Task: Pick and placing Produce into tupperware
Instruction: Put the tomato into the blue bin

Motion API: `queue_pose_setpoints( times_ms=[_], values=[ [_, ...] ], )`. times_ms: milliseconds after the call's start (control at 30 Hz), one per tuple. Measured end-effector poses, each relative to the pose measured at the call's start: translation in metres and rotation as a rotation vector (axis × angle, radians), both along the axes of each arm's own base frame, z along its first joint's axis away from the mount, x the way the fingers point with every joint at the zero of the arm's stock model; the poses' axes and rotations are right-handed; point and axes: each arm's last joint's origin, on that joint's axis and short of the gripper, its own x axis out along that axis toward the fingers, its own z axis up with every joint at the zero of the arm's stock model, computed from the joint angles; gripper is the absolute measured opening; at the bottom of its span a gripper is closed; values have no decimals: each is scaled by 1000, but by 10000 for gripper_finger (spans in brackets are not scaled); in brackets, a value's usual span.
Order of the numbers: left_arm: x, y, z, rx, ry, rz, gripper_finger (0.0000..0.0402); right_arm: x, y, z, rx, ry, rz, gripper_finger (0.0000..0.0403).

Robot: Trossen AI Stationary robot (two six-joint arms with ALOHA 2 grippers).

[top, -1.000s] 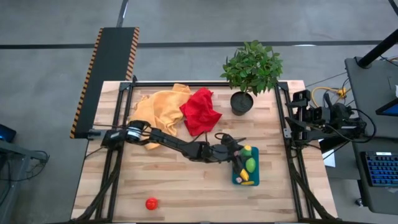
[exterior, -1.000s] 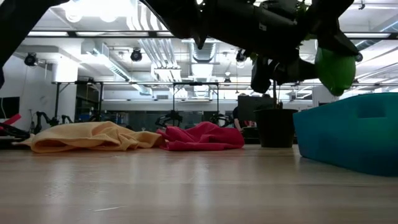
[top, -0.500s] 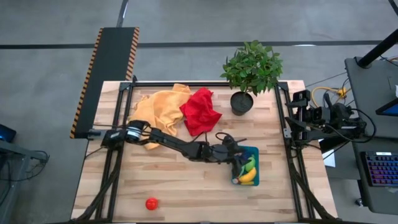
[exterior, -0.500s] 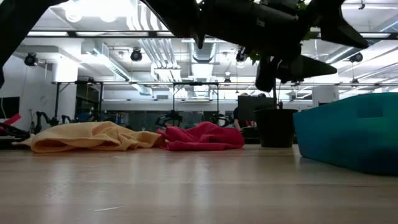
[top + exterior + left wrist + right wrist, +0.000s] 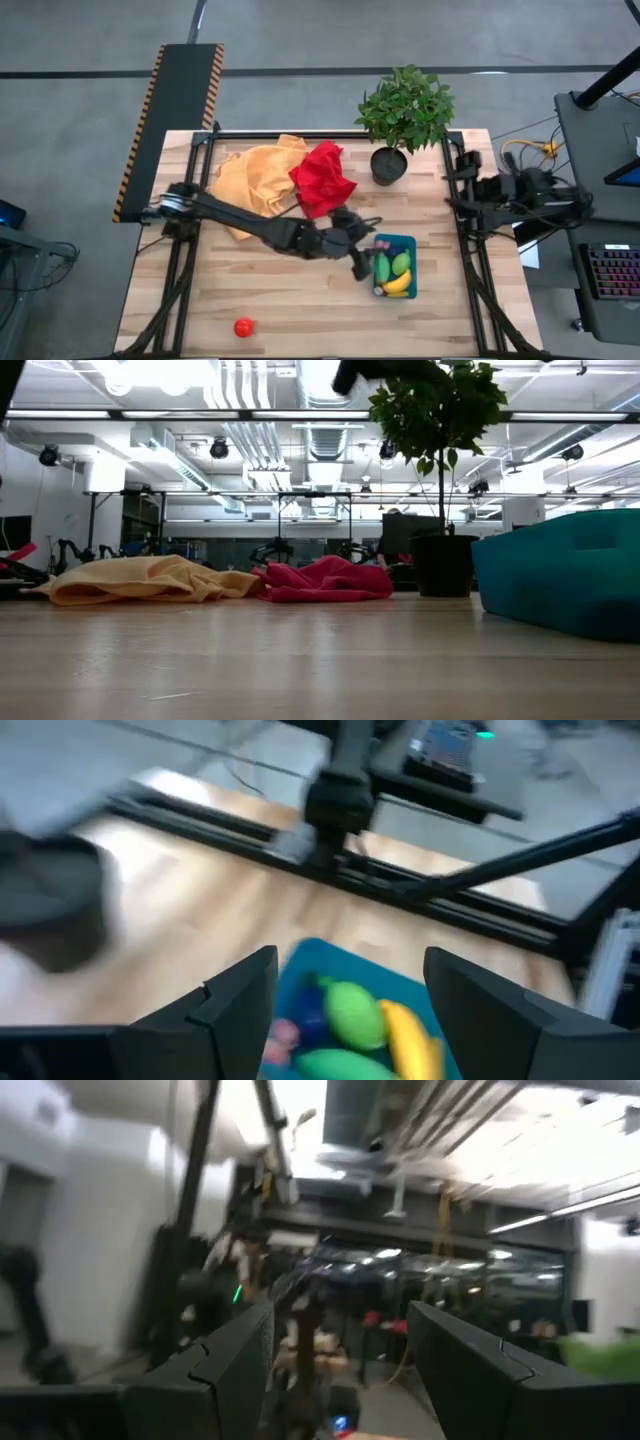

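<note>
You had just dropped the green piece (image 5: 401,263) into the tupperware (image 5: 408,243); your left hand (image 5: 360,268), open and empty, had pulled back beside it. The tomato (image 5: 243,327) remained on the counter (image 5: 300,300).

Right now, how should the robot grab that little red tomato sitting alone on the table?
Come straight down from above and pinch the red tomato across its round middle. It looks like a small ball with bare wood all around, so any pinch direction should work. The left tool, open beside the tupperware, is probably the closer one.
</note>
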Motion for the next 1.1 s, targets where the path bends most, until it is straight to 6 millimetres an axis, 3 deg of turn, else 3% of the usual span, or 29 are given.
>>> queue_pose_setpoints(
  times_ms=[167, 300, 467, 633, 800, 1100],
  values=[
    [-38, -14, 40, 89, -7, 74, 237, 34, 6, -4, -32, 84, 50, 224],
    [-68, -31, 48, 103, 78, 58, 237, 58, 9, -8, -50, 174, 48, 224],
    [-120, -57, 44, 26, 307, 45, 237, 79, 12, -8, -30, 253, 58, 224],
    [-159, -81, 40, -135, 382, 113, 238, 93, 14, -8, -6, 301, 67, 224],
    [-178, -106, 29, -367, 464, 140, 238, 102, 15, -8, -8, 330, 67, 224],
    [-194, -124, -7, -707, 1000, 307, 238, 109, 16, -5, 46, 339, 82, 224]
  ],
)
